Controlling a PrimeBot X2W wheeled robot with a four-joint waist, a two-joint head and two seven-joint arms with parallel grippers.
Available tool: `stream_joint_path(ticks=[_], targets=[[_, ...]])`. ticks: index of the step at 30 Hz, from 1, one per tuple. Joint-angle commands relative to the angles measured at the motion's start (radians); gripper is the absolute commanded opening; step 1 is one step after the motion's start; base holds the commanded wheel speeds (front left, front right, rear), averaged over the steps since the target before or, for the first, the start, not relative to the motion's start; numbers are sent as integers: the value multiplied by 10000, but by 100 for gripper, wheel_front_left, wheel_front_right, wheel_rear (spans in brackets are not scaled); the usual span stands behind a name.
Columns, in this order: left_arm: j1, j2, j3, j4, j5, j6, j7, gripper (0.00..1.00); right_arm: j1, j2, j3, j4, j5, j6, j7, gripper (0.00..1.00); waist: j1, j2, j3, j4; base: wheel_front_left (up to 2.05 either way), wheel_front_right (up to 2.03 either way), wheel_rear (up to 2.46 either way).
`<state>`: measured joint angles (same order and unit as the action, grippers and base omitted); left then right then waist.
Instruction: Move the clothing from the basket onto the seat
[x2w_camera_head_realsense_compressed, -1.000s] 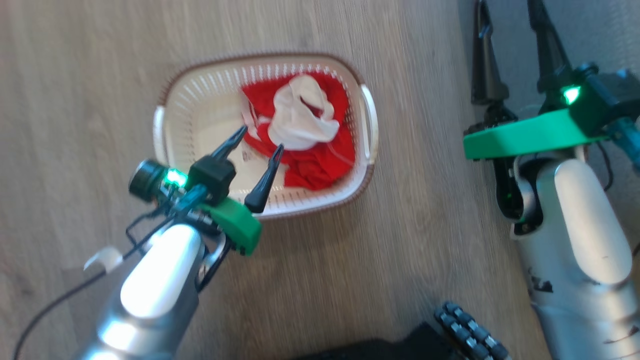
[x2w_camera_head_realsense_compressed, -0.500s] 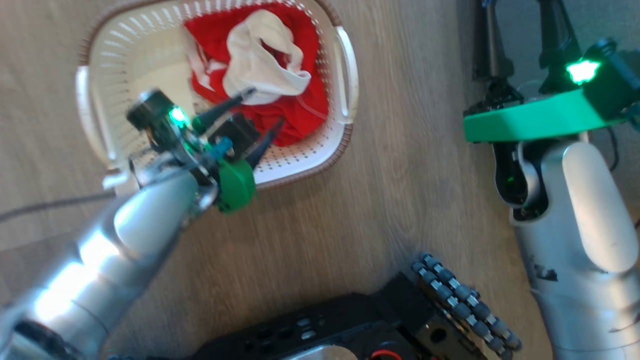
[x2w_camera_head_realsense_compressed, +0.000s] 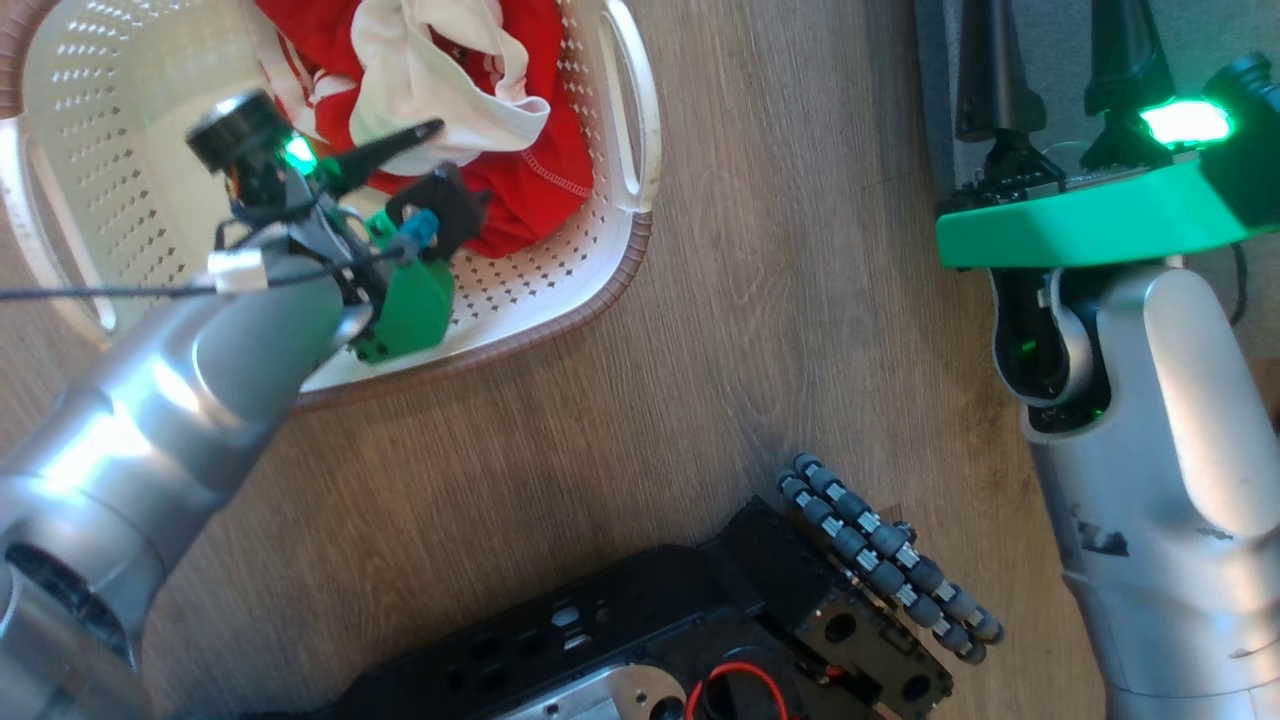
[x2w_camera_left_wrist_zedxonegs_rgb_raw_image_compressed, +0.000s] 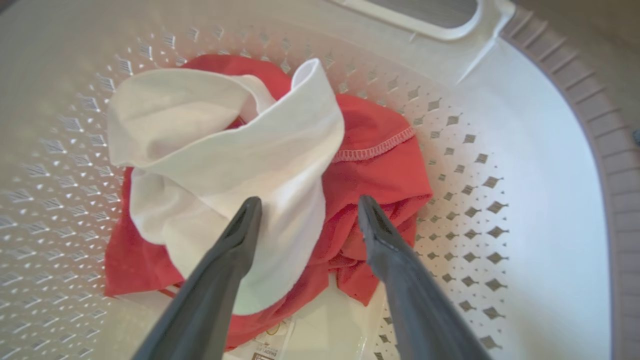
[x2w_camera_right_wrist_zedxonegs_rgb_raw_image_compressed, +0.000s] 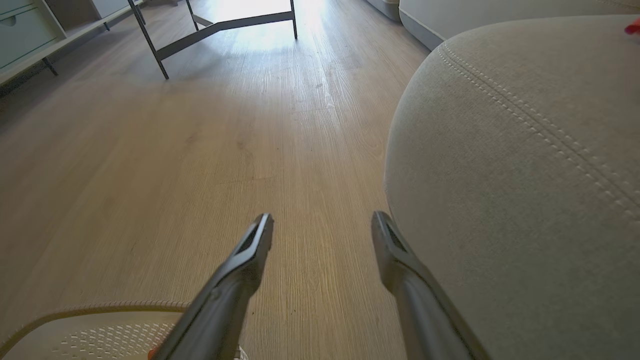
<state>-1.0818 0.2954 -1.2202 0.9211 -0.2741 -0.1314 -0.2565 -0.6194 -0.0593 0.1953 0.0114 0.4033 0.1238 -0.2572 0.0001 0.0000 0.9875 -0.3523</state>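
Observation:
The cream perforated basket (x2w_camera_head_realsense_compressed: 610, 250) stands on the wooden floor at the upper left of the head view. In it lies the clothing (x2w_camera_head_realsense_compressed: 520, 190), bright red with a crumpled white part (x2w_camera_left_wrist_zedxonegs_rgb_raw_image_compressed: 215, 150). My left gripper (x2w_camera_head_realsense_compressed: 450, 170) reaches inside the basket, open; in the left wrist view (x2w_camera_left_wrist_zedxonegs_rgb_raw_image_compressed: 308, 205) its fingertips stand over the white and red fabric with nothing between them. Whether they touch the fabric I cannot tell. My right gripper (x2w_camera_right_wrist_zedxonegs_rgb_raw_image_compressed: 322, 220) hangs open and empty above the floor beside the grey stitched seat (x2w_camera_right_wrist_zedxonegs_rgb_raw_image_compressed: 525, 150), with the basket's brown rim (x2w_camera_right_wrist_zedxonegs_rgb_raw_image_compressed: 100, 310) below it.
My black base with a roller wheel (x2w_camera_head_realsense_compressed: 880, 560) fills the bottom of the head view. Dark metal table legs (x2w_camera_right_wrist_zedxonegs_rgb_raw_image_compressed: 155, 50) and a pale cabinet (x2w_camera_right_wrist_zedxonegs_rgb_raw_image_compressed: 25, 25) stand far across the floor. A small red scrap (x2w_camera_right_wrist_zedxonegs_rgb_raw_image_compressed: 634, 26) shows at the seat's far edge.
The head camera has shifted, so the basket sits further up and left. My left gripper has gone deeper into the basket, closer to the clothing, still open. The right arm has also moved lower.

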Motion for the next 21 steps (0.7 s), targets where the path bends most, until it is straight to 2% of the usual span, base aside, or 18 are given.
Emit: stream_joint_path(ticks=[1,13,21], targets=[[-208,-10,82,-35,2,8,4,100,421,91,49,-348,80,69,-45,100,-1,0,29,-20,0,0,0],[-708,-720,-376,1408,490,8,51,100,949,91,-109,-392,395,69,-45,100,-1,0,147,-134,0,0,0],[-1094,-899,-513,2441,906,104,430,100,1053,91,-190,-455,434,69,-46,100,-1,0,215,-58,0,0,0]])
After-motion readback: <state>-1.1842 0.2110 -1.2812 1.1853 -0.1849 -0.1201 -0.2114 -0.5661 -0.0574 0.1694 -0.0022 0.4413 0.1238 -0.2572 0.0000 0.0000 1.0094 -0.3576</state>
